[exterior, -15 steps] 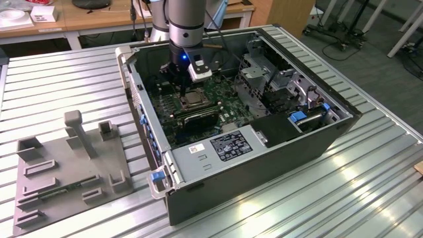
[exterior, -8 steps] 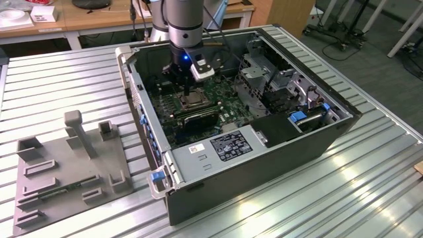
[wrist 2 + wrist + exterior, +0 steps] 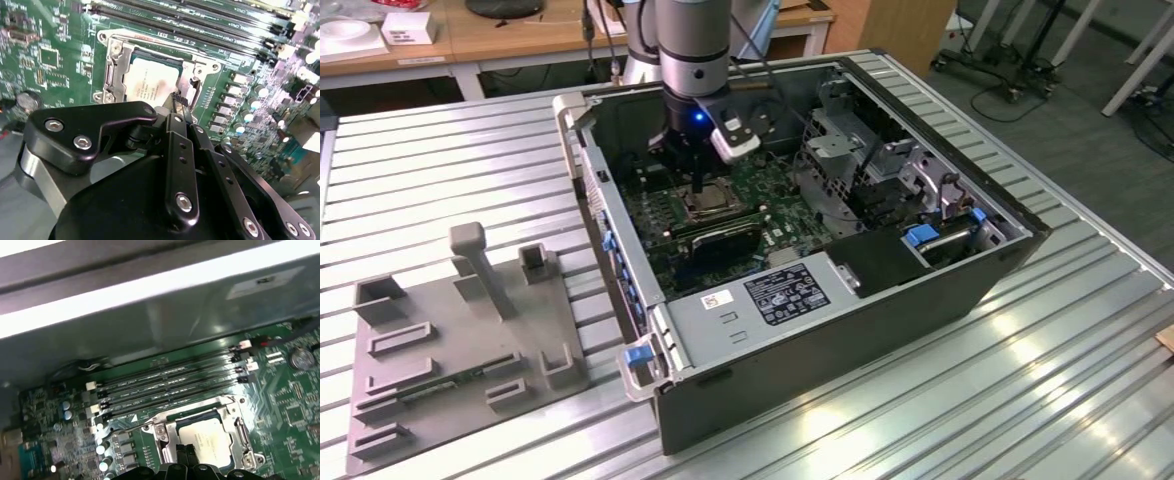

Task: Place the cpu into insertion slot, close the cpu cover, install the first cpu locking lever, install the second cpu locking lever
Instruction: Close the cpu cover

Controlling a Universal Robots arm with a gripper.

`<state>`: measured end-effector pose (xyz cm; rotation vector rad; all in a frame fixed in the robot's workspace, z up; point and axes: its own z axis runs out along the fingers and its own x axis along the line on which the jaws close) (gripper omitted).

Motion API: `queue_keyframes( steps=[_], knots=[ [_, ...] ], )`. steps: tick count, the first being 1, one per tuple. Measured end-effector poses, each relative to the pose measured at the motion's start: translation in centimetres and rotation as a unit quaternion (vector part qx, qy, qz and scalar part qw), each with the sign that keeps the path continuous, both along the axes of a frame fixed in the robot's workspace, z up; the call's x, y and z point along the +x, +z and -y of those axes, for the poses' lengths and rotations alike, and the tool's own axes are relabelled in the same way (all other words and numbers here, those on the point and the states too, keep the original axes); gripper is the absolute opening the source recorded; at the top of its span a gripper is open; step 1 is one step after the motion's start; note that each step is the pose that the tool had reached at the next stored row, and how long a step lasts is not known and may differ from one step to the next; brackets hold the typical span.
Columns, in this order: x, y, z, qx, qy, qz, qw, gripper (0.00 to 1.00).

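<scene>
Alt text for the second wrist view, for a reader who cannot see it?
The pale cpu sits in the insertion slot on the green motherboard, the silvery cpu cover lying flat around it. The black gripper looms in the foreground, its tip at the cover's edge; memory slots run beyond.

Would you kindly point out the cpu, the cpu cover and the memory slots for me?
cpu (image 3: 150, 82): second wrist view, middle of its pale top face.
cpu cover (image 3: 115, 71): second wrist view, silvery frame side beside the cpu.
memory slots (image 3: 165, 382): first wrist view, middle of the long dark slots.
</scene>
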<state>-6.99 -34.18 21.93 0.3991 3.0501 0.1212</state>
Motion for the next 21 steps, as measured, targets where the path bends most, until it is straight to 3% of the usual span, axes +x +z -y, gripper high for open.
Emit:
queue_keyframes(
  steps=[4, 8, 12, 15, 17, 19, 21],
  knots=[
    [0.00, -0.07, 0.00, -0.0005, 0.036, 0.0000, 0.99935, 0.11],
    [0.00, -0.17, 0.00, -0.0006, 0.073, 0.0000, 0.99736, 0.11],
    [0.00, -0.28, 0.00, -0.0007, 0.109, 0.0000, 0.99407, 0.11],
    [0.00, -0.36, 0.00, -0.0009, 0.136, 0.0000, 0.99071, 0.11],
    [0.00, -0.37, -0.01, -0.0065, 0.146, -0.0013, 0.98924, 0.11],
    [0.00, -0.37, 0.00, -0.0144, 0.150, -0.0032, 0.98861, 0.11],
    [0.00, -0.37, 0.01, -0.0152, 0.150, -0.0034, 0.98854, 0.11]
  ],
)
